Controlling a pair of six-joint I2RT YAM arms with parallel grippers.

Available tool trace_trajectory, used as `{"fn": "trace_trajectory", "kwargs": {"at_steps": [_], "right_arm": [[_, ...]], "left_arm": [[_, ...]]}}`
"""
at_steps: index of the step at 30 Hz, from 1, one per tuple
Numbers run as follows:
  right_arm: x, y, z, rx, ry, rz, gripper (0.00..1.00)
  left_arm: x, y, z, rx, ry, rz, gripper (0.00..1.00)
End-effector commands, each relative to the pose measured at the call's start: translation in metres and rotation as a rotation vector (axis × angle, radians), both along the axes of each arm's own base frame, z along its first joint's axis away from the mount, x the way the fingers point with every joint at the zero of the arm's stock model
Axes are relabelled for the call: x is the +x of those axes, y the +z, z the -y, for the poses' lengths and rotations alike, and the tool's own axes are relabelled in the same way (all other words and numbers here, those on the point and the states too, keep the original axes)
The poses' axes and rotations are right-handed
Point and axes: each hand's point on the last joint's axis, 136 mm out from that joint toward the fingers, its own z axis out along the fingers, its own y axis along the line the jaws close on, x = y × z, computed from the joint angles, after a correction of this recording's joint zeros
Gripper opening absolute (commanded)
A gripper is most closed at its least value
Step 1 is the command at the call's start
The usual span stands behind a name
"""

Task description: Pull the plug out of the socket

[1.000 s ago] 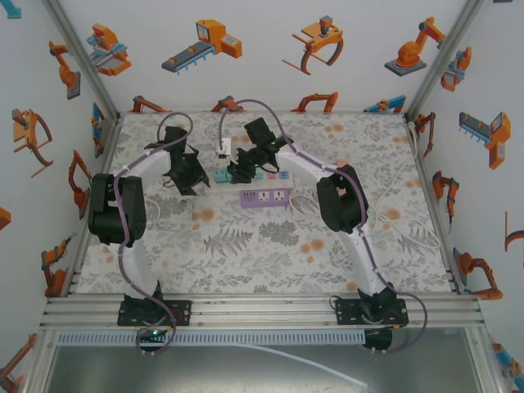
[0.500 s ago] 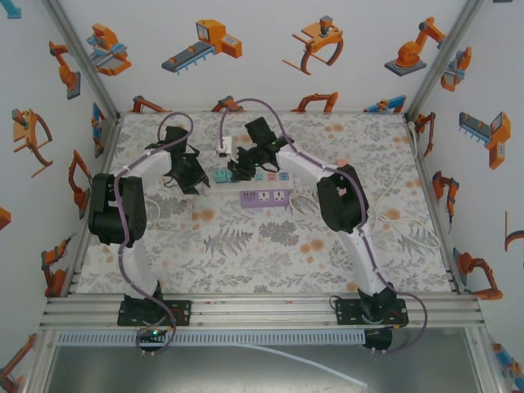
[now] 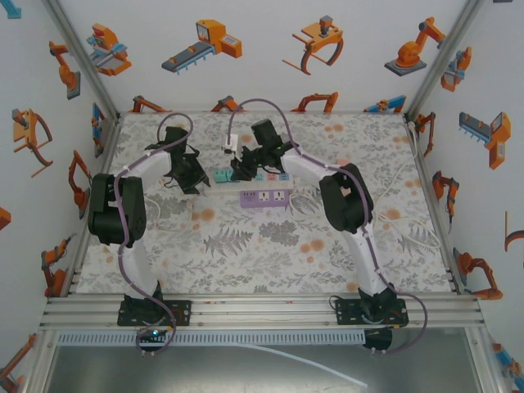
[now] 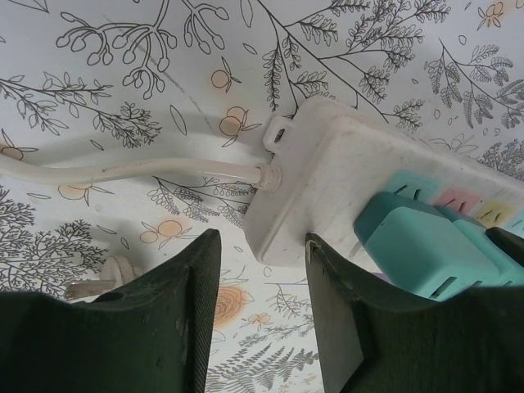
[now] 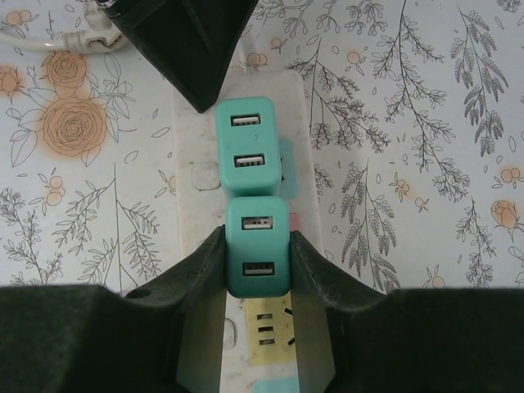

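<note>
Since the earlier frame, the right arm has shifted slightly to its right in the overhead view, and the purple cable looped above it has shifted too. The right end effector is clenched on a teal USB charger, one finger on each side. That charger is plugged into a white power strip lying on the floral desk. A second teal USB charger sits in the next socket, just beyond the first and almost touching it. The left end effector is at the strip's cord end, where the white cord enters. Its fingers are a little apart around the strip's corner, and I cannot tell whether they pinch it. A purple power strip lies just beside the white one, on its near side.
</note>
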Motion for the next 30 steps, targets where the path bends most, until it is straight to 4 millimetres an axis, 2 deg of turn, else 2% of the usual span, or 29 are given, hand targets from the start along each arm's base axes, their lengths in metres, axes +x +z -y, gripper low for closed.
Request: {"fn": "trace_trajectory", "kwargs": {"at_steps": [1,7,17,22,26,30], "right_arm": [[0.0,0.071,-0.009,0.16,0.04,0.124,0.09],[0.005,0.082,-0.005,0.208,0.016,0.156,0.08],[0.012,0.089,0.018,0.291,0.008,0.181,0.06],[0.016,0.096,0.022,0.32,-0.003,0.195,0.05],[0.013,0.088,0.018,0.286,0.029,0.215,0.01],[0.009,0.076,0.008,0.163,0.053,0.218,0.01]], "left_arm": [[-0.027,-0.032,-0.013,0.087,0.01,-0.117,0.45],[-0.028,-0.033,-0.015,0.093,0.013,-0.12,0.45],[-0.031,-0.037,-0.019,0.113,0.013,-0.131,0.45],[-0.032,-0.038,-0.02,0.117,0.013,-0.135,0.45],[-0.031,-0.037,-0.019,0.114,0.012,-0.131,0.45],[-0.03,-0.037,-0.02,0.119,0.011,-0.128,0.45]]}}
